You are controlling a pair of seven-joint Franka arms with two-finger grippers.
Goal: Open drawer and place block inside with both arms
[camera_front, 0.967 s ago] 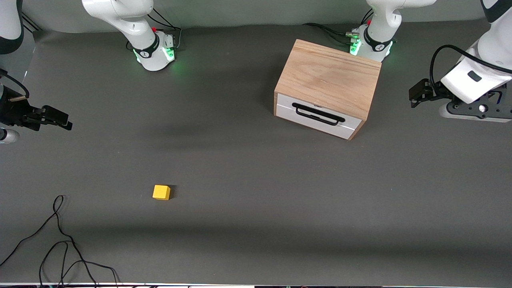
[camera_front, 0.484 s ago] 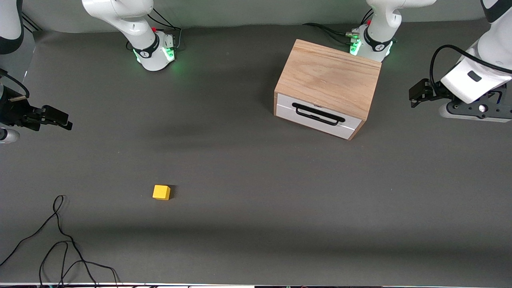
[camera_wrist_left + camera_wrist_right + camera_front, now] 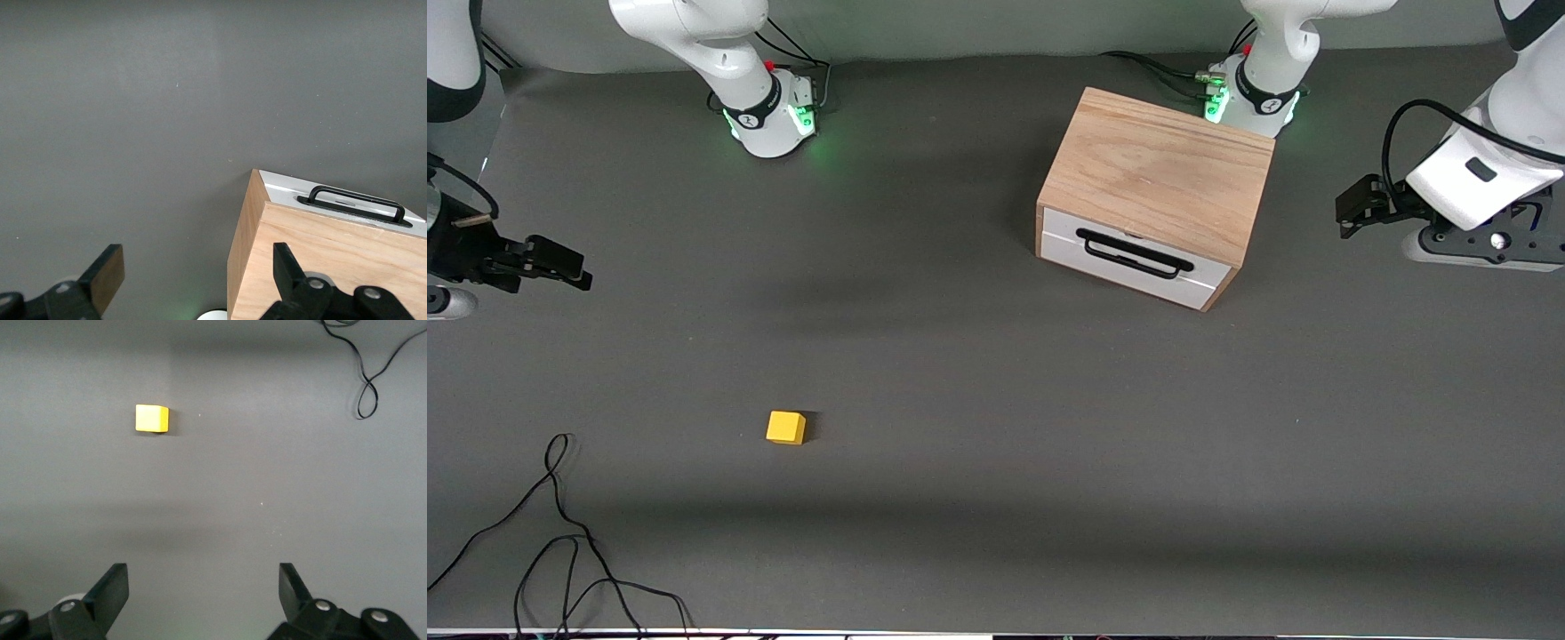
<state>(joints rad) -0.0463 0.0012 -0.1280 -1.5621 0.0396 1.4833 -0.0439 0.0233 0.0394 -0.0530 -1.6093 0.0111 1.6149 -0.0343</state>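
The yellow-orange block (image 3: 786, 428) lies alone on the grey table toward the right arm's end, also seen in the right wrist view (image 3: 152, 418). The oak cabinet (image 3: 1160, 169) stands close to the left arm's base, nearer to the front camera than that base. Its white drawer (image 3: 1063, 247) is shut, and the black bar handle (image 3: 1134, 253) faces the front camera. My right gripper (image 3: 202, 577) hangs open and empty above bare table, apart from the block. My left gripper (image 3: 197, 260) is open and empty, up beside the cabinet (image 3: 320, 267).
A loose black cable (image 3: 560, 533) curls on the table near the front edge at the right arm's end. The right arm's hand (image 3: 480, 253) and the left arm's hand (image 3: 1476, 182) hang at the two ends of the table.
The right arm's hand has shifted very slightly. The block, the cabinet and the left arm have not moved.
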